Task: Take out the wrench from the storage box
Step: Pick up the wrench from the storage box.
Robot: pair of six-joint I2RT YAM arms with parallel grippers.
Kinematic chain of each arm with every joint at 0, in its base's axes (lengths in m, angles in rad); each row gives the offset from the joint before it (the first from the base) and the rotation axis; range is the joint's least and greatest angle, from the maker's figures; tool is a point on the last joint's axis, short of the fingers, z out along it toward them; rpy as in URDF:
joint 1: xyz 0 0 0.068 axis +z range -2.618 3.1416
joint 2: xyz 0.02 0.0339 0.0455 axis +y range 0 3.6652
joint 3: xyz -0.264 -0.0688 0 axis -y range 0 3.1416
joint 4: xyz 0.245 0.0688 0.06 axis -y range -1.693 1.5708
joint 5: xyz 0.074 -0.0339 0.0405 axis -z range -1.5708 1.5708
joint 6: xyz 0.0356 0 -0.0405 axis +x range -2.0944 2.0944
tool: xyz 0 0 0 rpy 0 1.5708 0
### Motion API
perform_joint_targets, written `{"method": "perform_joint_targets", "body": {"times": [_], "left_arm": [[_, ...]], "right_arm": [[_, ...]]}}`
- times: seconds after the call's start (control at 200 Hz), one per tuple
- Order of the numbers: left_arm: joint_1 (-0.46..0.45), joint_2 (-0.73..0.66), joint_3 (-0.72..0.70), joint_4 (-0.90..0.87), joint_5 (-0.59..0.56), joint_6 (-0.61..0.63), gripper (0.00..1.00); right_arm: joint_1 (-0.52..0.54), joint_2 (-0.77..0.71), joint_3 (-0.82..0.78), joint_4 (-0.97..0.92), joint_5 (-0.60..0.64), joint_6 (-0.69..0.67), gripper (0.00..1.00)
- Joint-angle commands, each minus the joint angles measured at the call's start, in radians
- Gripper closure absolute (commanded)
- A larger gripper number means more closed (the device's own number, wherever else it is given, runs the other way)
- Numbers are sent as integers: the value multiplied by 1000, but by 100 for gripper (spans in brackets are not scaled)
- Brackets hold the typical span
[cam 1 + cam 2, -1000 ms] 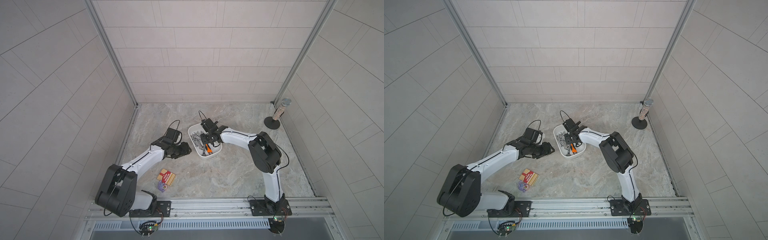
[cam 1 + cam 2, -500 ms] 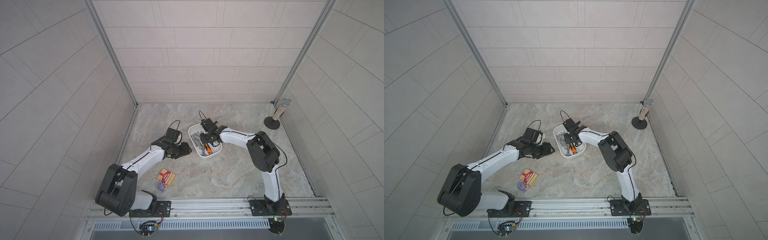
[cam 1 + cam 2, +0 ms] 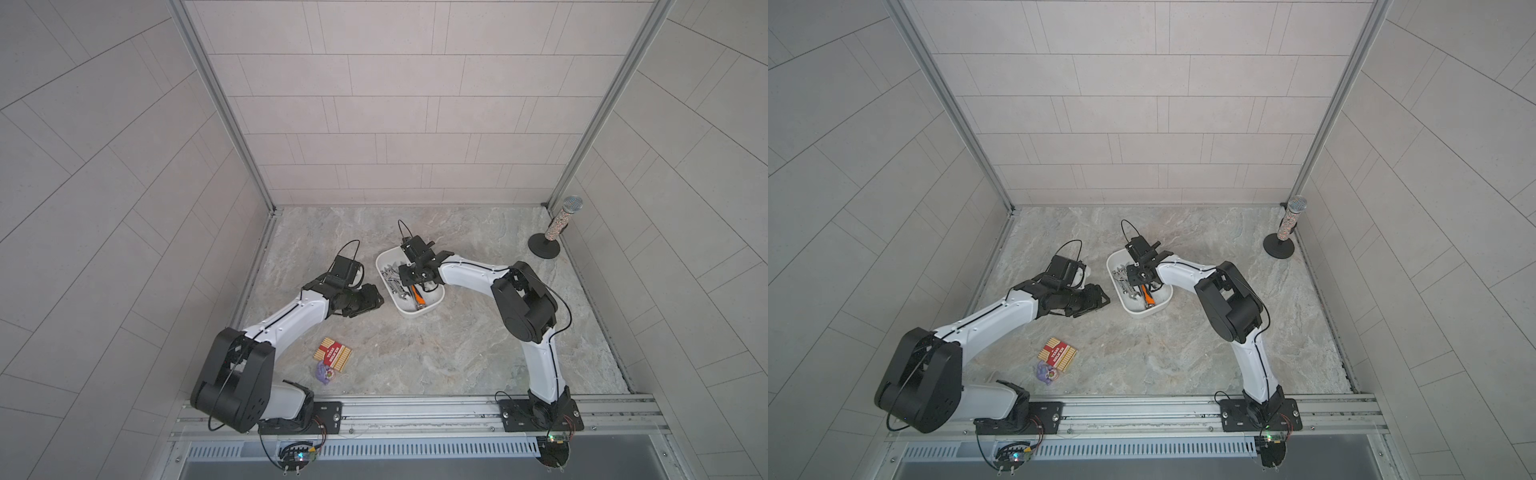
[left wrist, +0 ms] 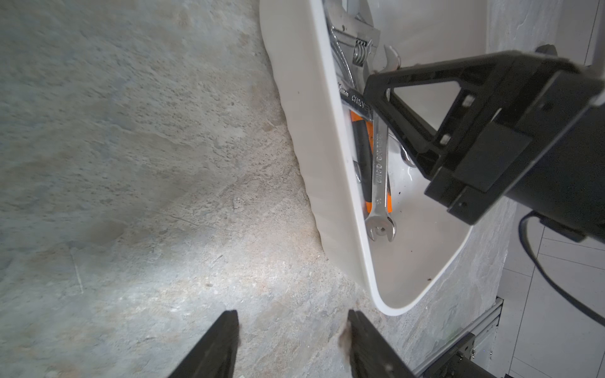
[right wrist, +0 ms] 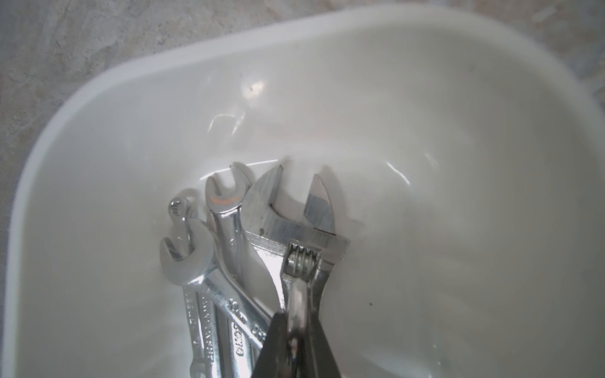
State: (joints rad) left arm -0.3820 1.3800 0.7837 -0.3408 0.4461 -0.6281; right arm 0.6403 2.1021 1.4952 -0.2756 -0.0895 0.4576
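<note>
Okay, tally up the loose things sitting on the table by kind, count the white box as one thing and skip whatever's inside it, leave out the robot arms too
storage box: 1
microphone on its stand: 1
red and yellow packet: 1
small purple wrapped item: 1
Total: 4

combination wrench [image 4: 355,98] stamped CHROM, red packet [image 3: 332,353] lettering unreadable

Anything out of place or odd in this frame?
Nothing damaged or spilled. The white glossy storage box sits askew on the marbled table, its silver wrenches heaped along one wall. A sparkly microphone on a black stand in the far corner seems unrelated.
</note>
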Motion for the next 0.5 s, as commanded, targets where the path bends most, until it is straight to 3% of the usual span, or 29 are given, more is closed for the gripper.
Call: {"method": "perform_joint_targets", "body": {"times": [0.0,0.27,0.495], "left_arm": [[-1,-6,7,6,2,13,41],[-1,-28,8,-4,-26,15,38],[-19,-83,3,-15,-89,15,37]], "right_arm": [[-6,17,14,-34,-3,4,96],[-27,-86,61,-52,-46,15,100],[-55,-281,1,-59,-53,9,100]]}}
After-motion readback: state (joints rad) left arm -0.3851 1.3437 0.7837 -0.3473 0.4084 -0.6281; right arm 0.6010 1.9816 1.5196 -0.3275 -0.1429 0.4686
